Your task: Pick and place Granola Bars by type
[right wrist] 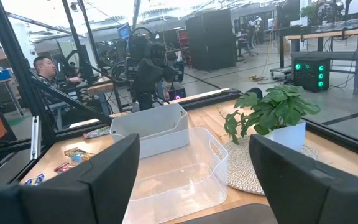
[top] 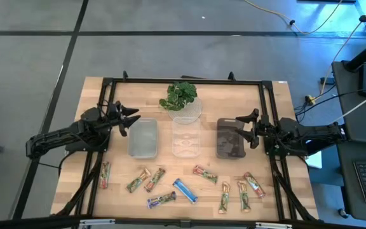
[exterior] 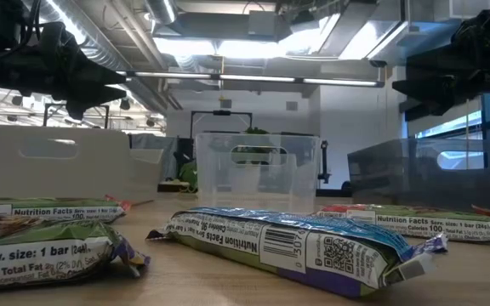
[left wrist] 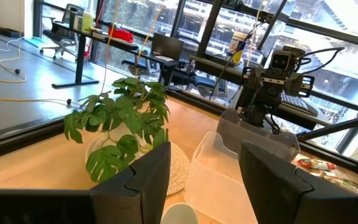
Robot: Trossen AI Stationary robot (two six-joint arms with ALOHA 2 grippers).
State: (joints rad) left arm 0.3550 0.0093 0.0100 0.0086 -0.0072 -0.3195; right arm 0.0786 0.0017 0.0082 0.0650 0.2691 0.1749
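Note:
Several wrapped granola bars lie flat along the table's near part: a red-green one (top: pixel 105 174) at left, a green-brown pair (top: pixel 146 180), a dark purple one (top: pixel 161 200), a blue one (top: pixel 185 190), a red-green one (top: pixel 205 173), and more (top: pixel 241 191) at right. In the low view the blue bar (exterior: pixel 300 245) lies nearest. My left gripper (top: pixel 131 120) hovers open above the table beside the grey bin (top: pixel 143 138). My right gripper (top: pixel 244 128) hovers open over the dark bin (top: pixel 230 137). Both sit high in the low view, left (exterior: pixel 100 81) and right (exterior: pixel 415 85).
Three bins stand in a row mid-table: grey, clear (top: pixel 186 137) and dark. A potted plant (top: pixel 182 98) on a woven mat sits behind the clear bin. A black frame rail (top: pixel 183 81) runs round the table. A person (right wrist: pixel 45 68) sits beyond the table.

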